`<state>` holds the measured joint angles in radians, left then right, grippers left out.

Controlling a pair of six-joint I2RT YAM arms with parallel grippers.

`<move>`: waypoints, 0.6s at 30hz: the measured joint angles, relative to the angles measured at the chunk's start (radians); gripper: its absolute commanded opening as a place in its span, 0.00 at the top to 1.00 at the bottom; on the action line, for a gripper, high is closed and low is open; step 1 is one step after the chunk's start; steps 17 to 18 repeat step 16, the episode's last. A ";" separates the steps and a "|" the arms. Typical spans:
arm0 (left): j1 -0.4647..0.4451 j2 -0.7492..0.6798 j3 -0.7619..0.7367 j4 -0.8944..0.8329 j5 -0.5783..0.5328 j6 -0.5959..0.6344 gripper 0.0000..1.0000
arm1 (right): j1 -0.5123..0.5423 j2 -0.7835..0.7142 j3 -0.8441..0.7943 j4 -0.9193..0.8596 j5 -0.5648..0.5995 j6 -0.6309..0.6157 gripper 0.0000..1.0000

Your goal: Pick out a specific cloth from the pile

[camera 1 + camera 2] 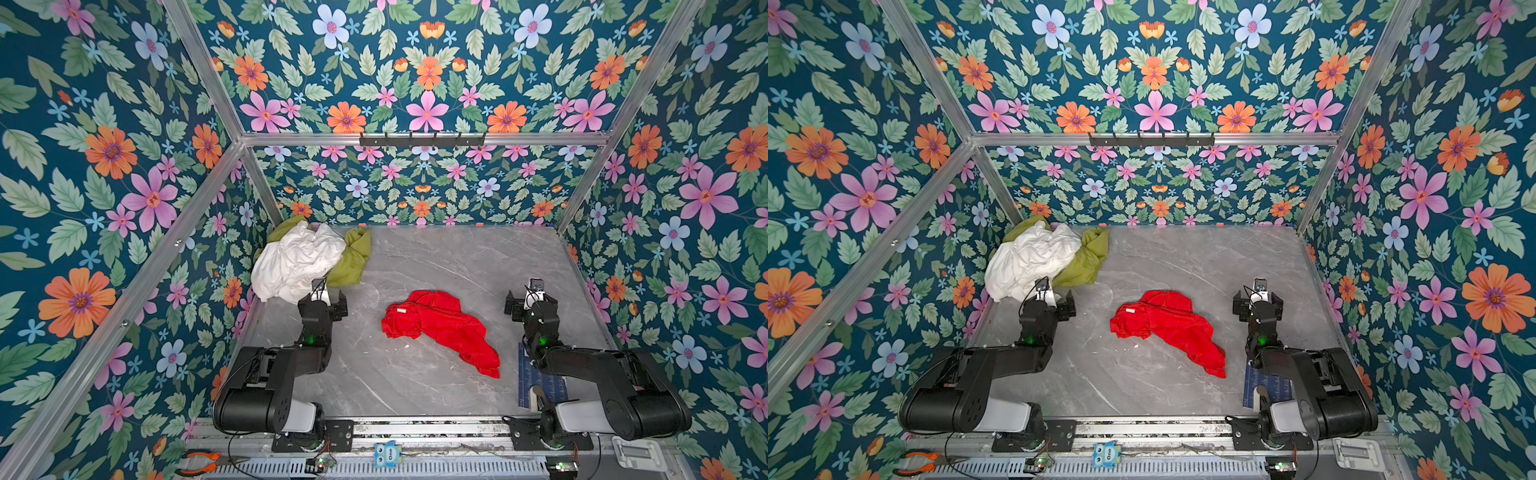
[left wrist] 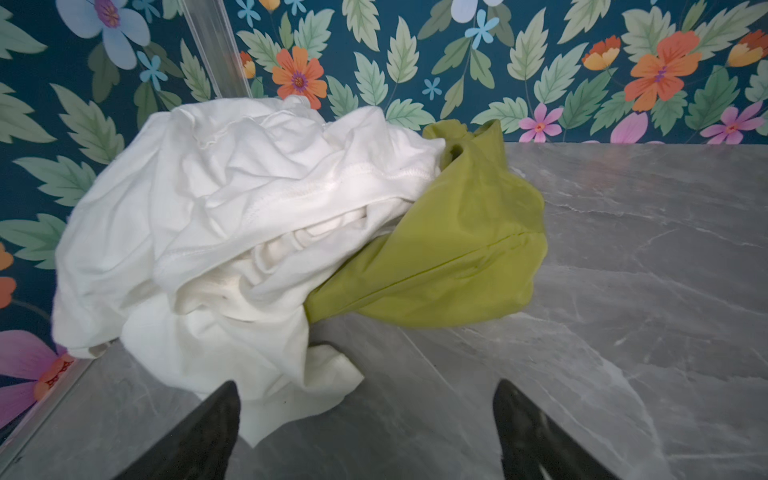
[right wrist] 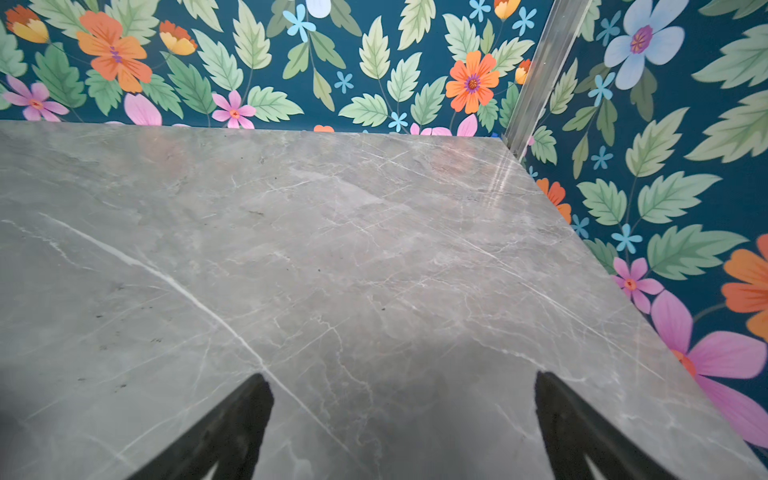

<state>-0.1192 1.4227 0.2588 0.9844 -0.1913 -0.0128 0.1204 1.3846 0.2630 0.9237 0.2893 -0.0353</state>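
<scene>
Red cloth [image 1: 440, 328] lies crumpled on the bench [image 1: 478, 257], well apart from the white-and-olive pile [image 1: 299, 262]. It sits between the left end effector [image 1: 327, 300] and right end effector [image 1: 531, 300], neither clearly nearer. Its long axis runs diagonally from the white label [image 1: 401, 310] toward the near right. Both end effectors gape wide, empty.

robot-lab test booth: aluminium frame [image 1: 291, 139], floral-print walls [image 1: 104, 166], grey marble-look tabletop [image 1: 457, 266], arm-mounting rail [image 1: 415, 429]

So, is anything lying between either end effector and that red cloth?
Nothing visible does. The red cloth lies alone on the table between the left end effector and right end effector; the pile sits apart, far left.
</scene>
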 measured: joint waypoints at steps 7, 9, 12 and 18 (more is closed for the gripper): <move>0.058 0.115 -0.024 0.192 -0.037 0.011 0.04 | -0.043 0.000 0.024 -0.029 -0.048 0.026 0.01; 0.059 0.157 -0.020 0.229 -0.042 0.004 0.02 | -0.043 -0.001 -0.002 -0.017 -0.057 0.029 0.01; 0.060 0.191 0.001 0.249 -0.050 -0.002 0.00 | -0.044 0.004 -0.008 -0.012 -0.064 0.033 0.01; 0.065 0.196 0.011 0.270 -0.053 -0.008 0.00 | -0.059 0.031 -0.005 0.027 -0.076 0.043 0.01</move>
